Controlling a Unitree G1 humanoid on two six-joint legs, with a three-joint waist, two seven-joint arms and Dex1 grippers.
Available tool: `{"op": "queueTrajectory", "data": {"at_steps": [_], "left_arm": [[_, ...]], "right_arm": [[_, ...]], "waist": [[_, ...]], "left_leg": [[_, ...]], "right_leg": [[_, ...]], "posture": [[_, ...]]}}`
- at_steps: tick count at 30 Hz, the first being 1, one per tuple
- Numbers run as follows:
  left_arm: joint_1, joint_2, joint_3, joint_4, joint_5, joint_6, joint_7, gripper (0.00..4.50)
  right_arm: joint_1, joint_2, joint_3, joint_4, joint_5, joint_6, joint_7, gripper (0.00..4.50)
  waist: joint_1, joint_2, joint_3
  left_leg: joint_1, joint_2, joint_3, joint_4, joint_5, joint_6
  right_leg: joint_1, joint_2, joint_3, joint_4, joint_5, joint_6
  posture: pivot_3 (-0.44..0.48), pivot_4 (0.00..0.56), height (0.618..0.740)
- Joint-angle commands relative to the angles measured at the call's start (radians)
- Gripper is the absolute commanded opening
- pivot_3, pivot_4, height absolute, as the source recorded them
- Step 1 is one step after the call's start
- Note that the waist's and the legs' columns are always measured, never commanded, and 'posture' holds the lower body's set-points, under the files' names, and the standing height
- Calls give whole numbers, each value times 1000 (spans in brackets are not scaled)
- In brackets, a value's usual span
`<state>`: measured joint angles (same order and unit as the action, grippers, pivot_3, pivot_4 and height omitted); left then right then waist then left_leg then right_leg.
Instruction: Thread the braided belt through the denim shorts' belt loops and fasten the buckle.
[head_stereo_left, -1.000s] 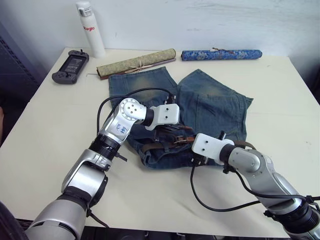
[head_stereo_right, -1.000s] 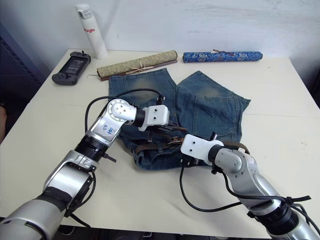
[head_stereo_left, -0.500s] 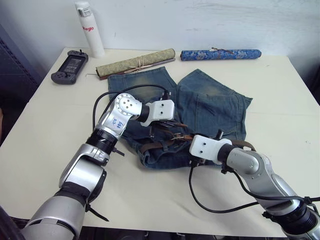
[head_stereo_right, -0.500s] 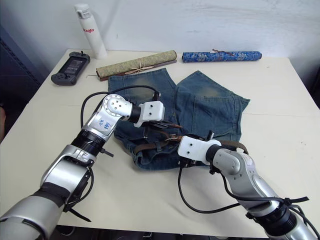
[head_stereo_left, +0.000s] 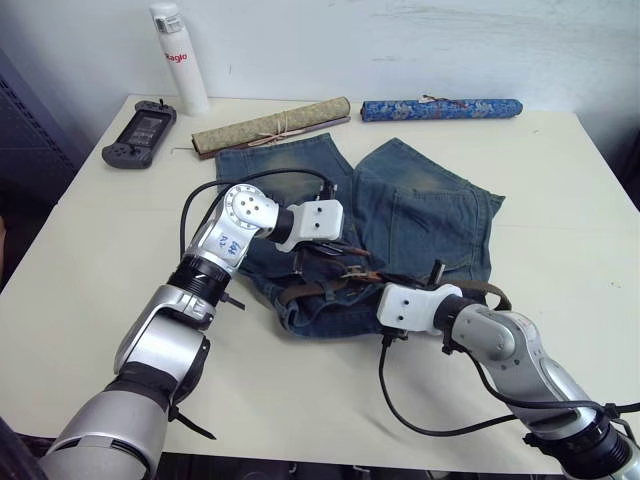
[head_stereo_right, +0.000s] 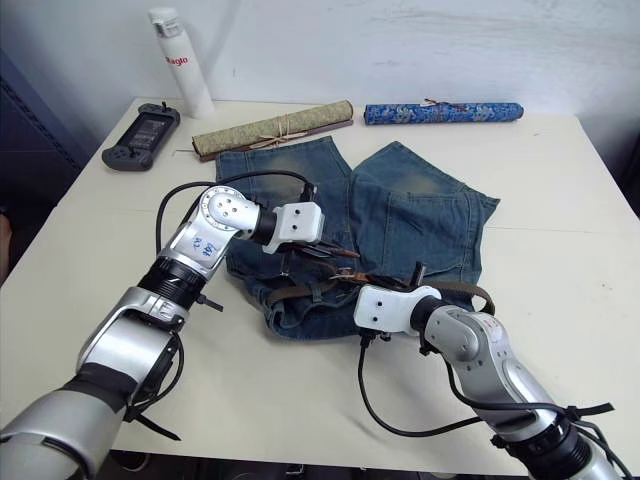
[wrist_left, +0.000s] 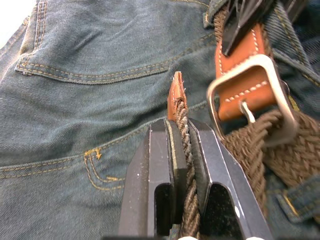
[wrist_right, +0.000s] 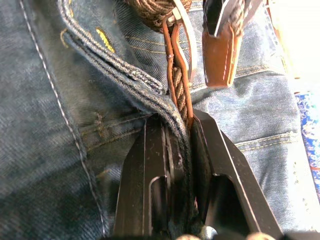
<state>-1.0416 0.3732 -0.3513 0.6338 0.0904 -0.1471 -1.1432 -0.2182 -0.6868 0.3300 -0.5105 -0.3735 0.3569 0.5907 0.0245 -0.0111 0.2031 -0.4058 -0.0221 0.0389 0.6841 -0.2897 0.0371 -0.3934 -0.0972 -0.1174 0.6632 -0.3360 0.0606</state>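
On the counter (head_stereo_left: 90, 250) we see the left pincer (wrist_left: 181, 137) clamped on the braided belt (wrist_left: 186, 150) tip beside the buckle (wrist_left: 250, 97), held at about the same height over the denim shorts (head_stereo_left: 420, 215) as before; the right pincer (wrist_right: 179, 131) grips waistband and belt.

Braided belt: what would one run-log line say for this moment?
left gripper: shut on braided belt tip | right gripper: shut on denim shorts waistband and belt | buckle: unfastened

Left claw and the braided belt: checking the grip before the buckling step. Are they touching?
Touching. The left wrist view shows the left claw shut on the braided belt near its tan leather tip, with both fingers pressed against the strap.
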Motion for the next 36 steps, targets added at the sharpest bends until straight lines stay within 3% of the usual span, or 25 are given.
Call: {"op": "queueTrajectory", "data": {"at_steps": [1,16,28,36], "left_arm": [[-41,26,46,8,-35,-72,-36,0],[-68,22,16,146,-1,-344,-101,0],[-72,2,15,180,10,-370,-111,0],[-93,-58,23,195,2,-336,-85,0]], "right_arm": [[-3,31,-71,-32,15,56,0,4],[-16,66,-90,-47,9,111,-8,4],[-49,75,-96,-55,3,103,-19,4],[-48,88,-64,-63,4,99,-8,4]], "waist": [[0,0,0],[0,0,0],[0,0,0],[0,0,0]], "left_leg": [[0,0,0,0,0,0],[0,0,0,0,0,0],[0,0,0,0,0,0],[0,0,0,0,0,0]], "right_leg": [[0,0,0,0,0,0],[0,0,0,0,0,0],[0,0,0,1,0,0],[0,0,0,1,0,0]], "posture": [[0,150,686],[0,150,686],[0,150,686],[0,150,686]]}}
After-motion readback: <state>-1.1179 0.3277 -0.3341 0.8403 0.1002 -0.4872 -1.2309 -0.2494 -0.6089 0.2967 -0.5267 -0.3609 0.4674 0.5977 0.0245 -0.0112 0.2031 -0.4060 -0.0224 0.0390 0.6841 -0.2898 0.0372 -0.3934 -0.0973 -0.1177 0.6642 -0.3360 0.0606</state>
